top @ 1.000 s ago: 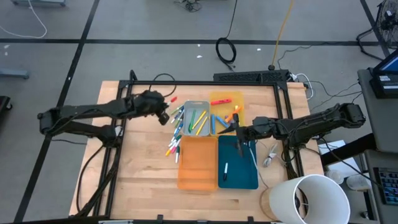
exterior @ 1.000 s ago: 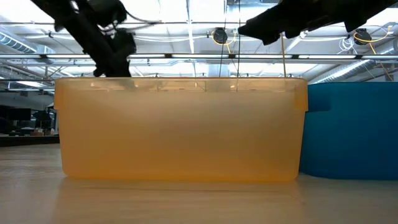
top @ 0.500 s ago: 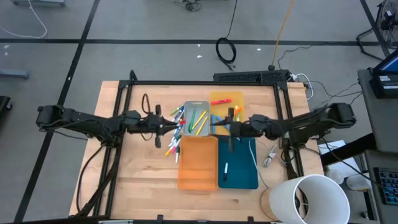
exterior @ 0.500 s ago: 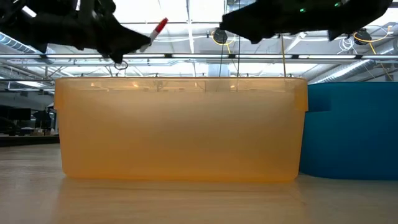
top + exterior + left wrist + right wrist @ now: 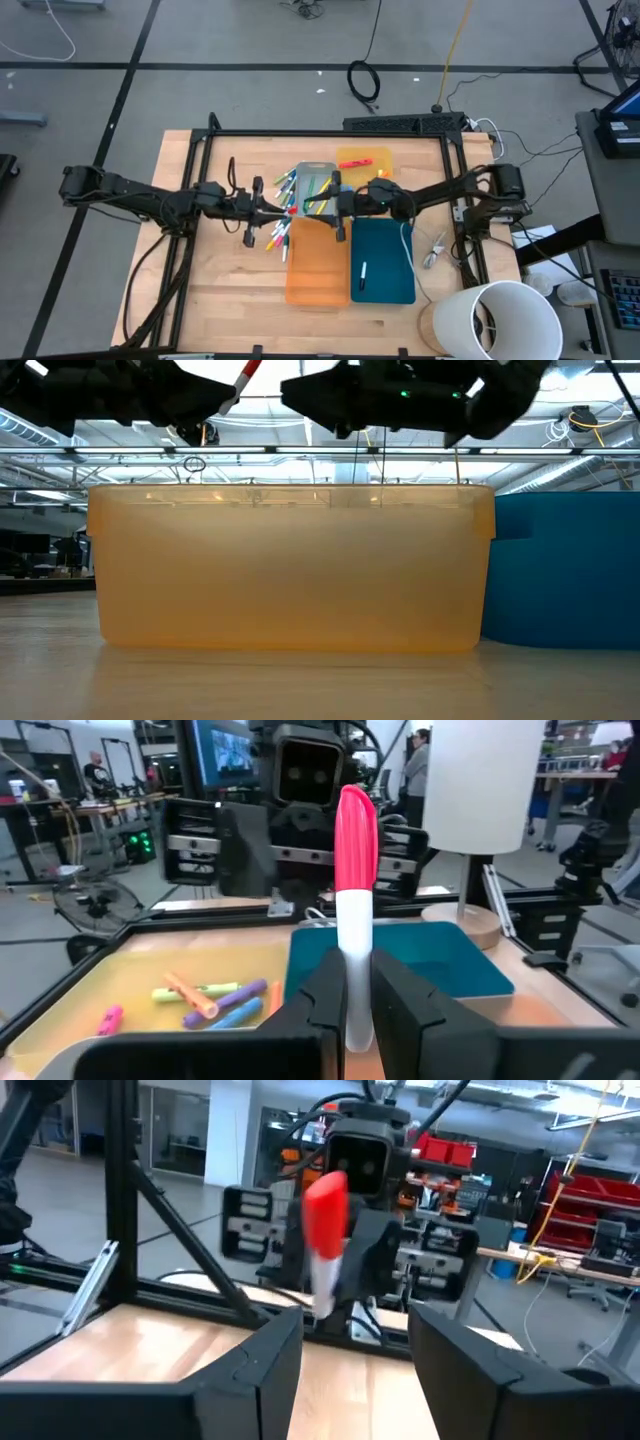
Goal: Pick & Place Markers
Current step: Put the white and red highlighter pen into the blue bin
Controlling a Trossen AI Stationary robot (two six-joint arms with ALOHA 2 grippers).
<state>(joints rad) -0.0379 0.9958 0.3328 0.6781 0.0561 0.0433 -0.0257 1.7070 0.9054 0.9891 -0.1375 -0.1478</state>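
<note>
My left gripper (image 5: pixel 287 208) (image 5: pixel 358 982) is shut on a marker with a white barrel and a red cap (image 5: pixel 355 825), held over the left edge of the grey tray (image 5: pixel 316 165). My right gripper (image 5: pixel 335 205) (image 5: pixel 355 1355) faces it from the right, open, with nothing between its fingers; its wrist view shows the marker (image 5: pixel 325 1240) ahead. Several markers lie in the grey tray, some in the yellow tray (image 5: pixel 366 155), several loose on the table (image 5: pixel 277 236), and one in the teal tray (image 5: pixel 385 285). The orange tray (image 5: pixel 318 262) stands beside the teal one. My left gripper pinches the marker's white barrel (image 5: pixel 352 955) between its two fingers, below the red cap. The fingers reach in level from the table's left and lie across the marker. The marker is lifted clear of the trays, its cap end (image 5: pixel 243 374) slanting upward.
A black frame (image 5: pixel 330 133) runs round the table's far and side edges. A white cylinder (image 5: pixel 505 320) stands at the near right corner, with a white cord (image 5: pixel 436 250) beside the teal tray. In the low view the orange tray's wall (image 5: pixel 290 570) fills the foreground.
My left gripper, holding the marker throughout, has swung from the far left of the grey tray toward the near edge and the right, tipping up to level. My right gripper has moved toward the table's left, over the trays, and now points at the left gripper.
</note>
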